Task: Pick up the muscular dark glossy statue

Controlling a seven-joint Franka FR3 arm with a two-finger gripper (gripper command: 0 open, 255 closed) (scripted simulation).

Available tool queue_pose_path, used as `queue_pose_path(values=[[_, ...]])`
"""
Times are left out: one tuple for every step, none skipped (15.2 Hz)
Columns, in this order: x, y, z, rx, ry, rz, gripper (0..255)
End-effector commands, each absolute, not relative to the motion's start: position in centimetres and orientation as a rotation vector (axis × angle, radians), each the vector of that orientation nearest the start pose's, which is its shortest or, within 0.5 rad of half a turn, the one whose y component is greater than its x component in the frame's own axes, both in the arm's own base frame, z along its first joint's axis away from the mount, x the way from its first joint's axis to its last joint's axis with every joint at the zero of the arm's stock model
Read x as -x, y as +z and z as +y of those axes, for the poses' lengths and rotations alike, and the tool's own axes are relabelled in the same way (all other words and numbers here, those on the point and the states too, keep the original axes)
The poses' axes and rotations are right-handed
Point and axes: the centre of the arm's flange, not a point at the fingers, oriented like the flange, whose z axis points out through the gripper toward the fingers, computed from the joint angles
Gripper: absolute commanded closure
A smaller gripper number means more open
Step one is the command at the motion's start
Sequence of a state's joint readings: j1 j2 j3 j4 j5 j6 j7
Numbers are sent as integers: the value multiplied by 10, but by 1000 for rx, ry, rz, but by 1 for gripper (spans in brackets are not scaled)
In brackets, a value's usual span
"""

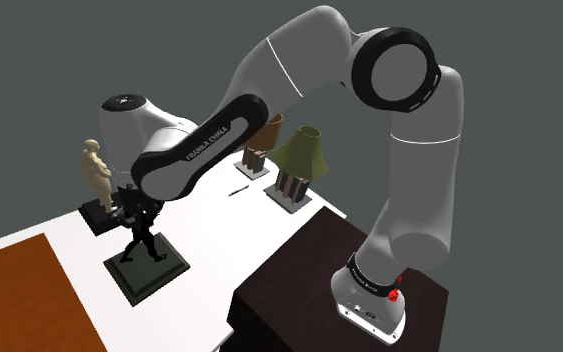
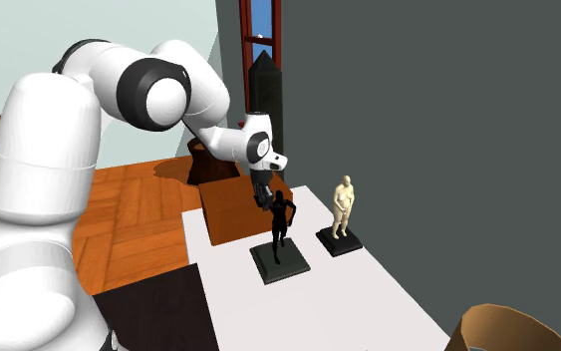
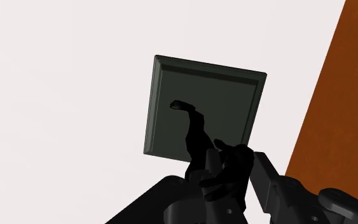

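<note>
Now claw [image 3: 222, 173] clasps dark statue [image 2: 279, 225] torso; tan statue [image 2: 343, 204] just beside, lamp [image 1: 303, 152] well apart.

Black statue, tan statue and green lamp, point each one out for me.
black statue [image 2: 280, 217], second exterior view, on its torso.
tan statue [image 2: 343, 202], second exterior view, on its chest.
green lamp [image 1: 302, 152], shoulder view, on its shade.

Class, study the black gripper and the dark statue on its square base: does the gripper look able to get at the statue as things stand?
Probably yes. The gripper sits right at the upper body of the dark statue, and the beige statue stands apart beside it, out of the way.
</note>
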State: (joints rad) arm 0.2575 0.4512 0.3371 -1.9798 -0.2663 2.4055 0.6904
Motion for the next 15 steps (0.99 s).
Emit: queue_pose_path(values=[[-513,259,336,3160,-48,-110,255],[-513,265,336,3160,-48,-110,255],[-513,270,336,3160,-48,-110,255],[-513,275,336,3160,-48,-110,255],[-513,280,336,3160,-48,-110,255],[-513,286,336,3160,-48,-110,255],[-513,291,336,3160,-48,-110,255],[-513,296,336,3160,-48,-110,255],[-513,301,336,3160,-48,-110,255],[-513,307,336,3160,-48,-110,255],[-513,312,336,3160,-48,-110,255],[-513,317,336,3160,-48,-110,255],[-513,323,336,3160,-48,-110,255],[-513,323,336,3160,-48,-110,255],[-513,323,336,3160,-48,-110,255]])
